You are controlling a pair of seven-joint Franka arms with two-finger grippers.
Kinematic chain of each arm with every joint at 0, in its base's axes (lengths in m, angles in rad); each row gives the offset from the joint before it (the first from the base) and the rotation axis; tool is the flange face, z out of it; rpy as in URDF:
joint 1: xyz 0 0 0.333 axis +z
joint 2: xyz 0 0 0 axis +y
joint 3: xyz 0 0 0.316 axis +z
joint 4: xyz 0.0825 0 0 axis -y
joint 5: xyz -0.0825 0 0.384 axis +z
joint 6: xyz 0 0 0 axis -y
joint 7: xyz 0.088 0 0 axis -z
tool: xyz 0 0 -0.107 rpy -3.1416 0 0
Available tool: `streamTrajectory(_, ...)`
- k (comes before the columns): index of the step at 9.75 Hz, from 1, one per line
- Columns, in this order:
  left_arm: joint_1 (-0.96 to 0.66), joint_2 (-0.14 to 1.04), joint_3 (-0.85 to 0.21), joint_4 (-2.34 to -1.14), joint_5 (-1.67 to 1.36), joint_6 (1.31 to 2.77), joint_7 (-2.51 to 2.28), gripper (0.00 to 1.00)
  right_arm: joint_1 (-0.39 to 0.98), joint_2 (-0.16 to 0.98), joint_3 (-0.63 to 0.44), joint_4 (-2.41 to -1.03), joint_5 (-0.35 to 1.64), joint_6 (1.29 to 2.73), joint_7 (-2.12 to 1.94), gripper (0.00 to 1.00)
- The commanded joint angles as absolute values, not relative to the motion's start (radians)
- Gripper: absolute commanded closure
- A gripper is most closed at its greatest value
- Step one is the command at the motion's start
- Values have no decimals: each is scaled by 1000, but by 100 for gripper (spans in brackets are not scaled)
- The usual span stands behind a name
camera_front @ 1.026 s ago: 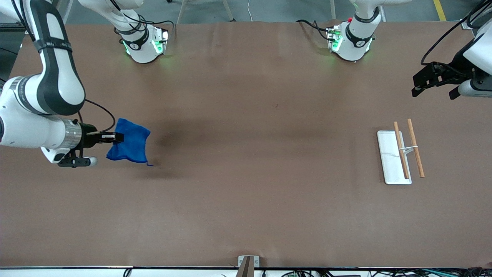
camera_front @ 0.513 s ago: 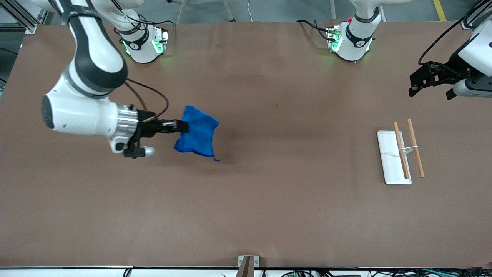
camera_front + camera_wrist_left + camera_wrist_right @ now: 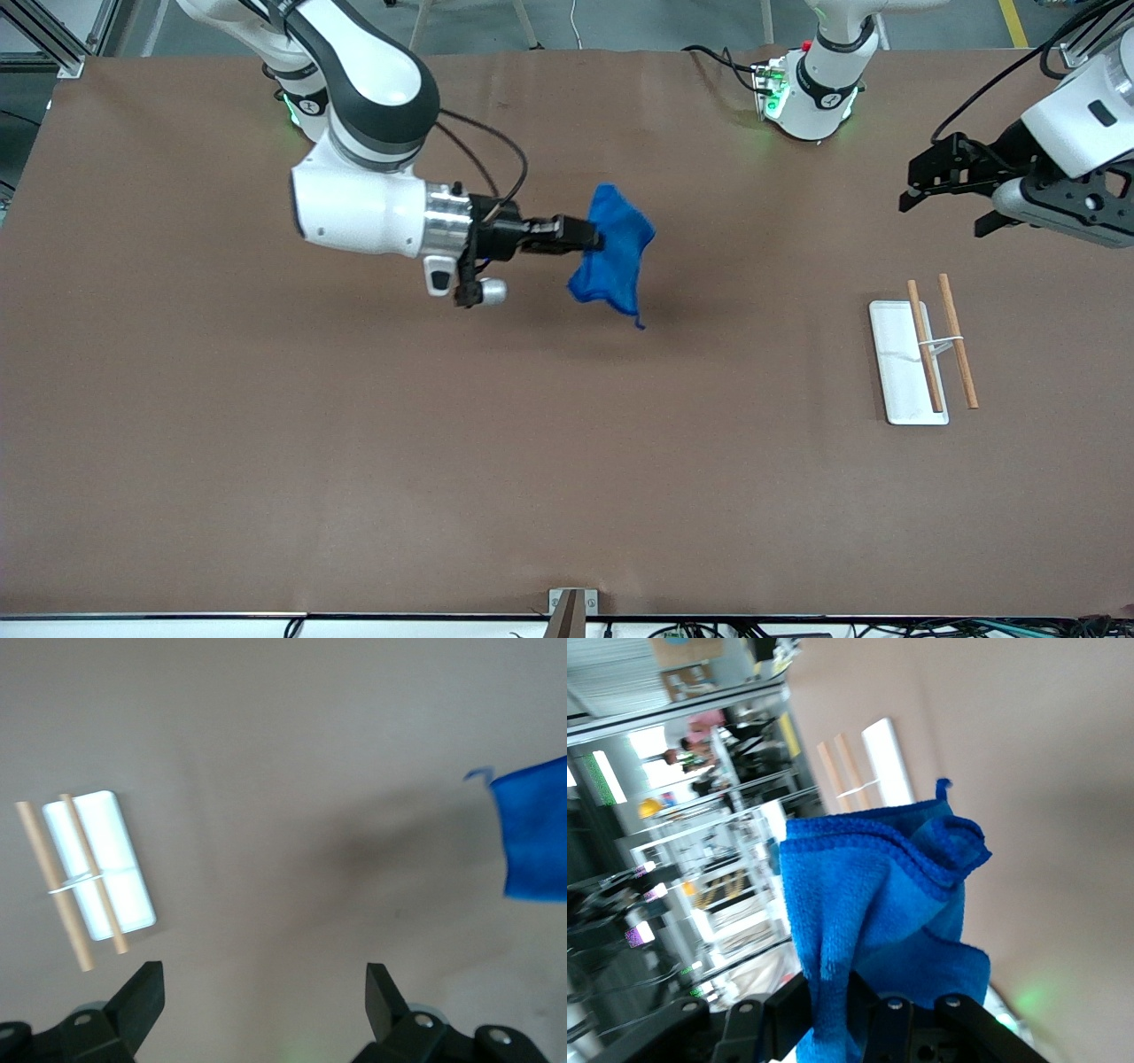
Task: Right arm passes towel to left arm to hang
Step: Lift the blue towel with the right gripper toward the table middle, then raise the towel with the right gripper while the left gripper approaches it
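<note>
Carrying the bright royal-blue microfibre towel [image 3: 613, 250] clamped in its shut fingers, the right gripper [image 3: 592, 237] hangs over mid-table — handover not yet made. Over its own end, near the white wooden-barred rack [image 3: 921, 356], the left gripper [image 3: 943, 189] gapes wide; next it must meet the hanging cloth.

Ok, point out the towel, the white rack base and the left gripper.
towel [image 3: 611, 257]: front view, middle of the hanging cloth.
white rack base [image 3: 899, 363]: front view, bare plate.
left gripper [image 3: 264, 992]: left wrist view, midway between fingertips.
</note>
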State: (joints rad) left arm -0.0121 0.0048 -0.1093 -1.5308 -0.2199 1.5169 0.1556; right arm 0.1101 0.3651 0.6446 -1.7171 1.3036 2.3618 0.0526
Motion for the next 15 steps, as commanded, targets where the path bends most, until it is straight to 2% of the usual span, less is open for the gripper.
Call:
streamTrajectory(1, -17, 43, -113, -1565, -274, 1511, 178, 0, 106, 386, 702, -1727, 1557, 2362, -130, 99)
streamTrajectory(3, -20, 72, -120, -1638, -394, 1514, 209, 1, 144, 422, 704, -1727, 1803, 2353, -365, 99)
streamTrajectory(5, -17, 87, -124, -1687, -537, 1517, 259, 0, 166, 500, 706, -1727, 2007, 2242, -648, 99)
streamTrajectory(7, -18, 98, -130, -1736, -601, 1522, 271, 1, 173, 555, 707, -1726, 2060, 2175, -748, 99)
streamTrajectory(13, 20, 126, -129, -1945, -871, 1500, 510, 1, 172, 557, 776, -1689, 2167, 2174, -768, 99)
streamTrajectory(15, 57, 176, -126, -1962, -992, 1410, 609, 1, 172, 555, 790, -1668, 2193, 2175, -773, 99)
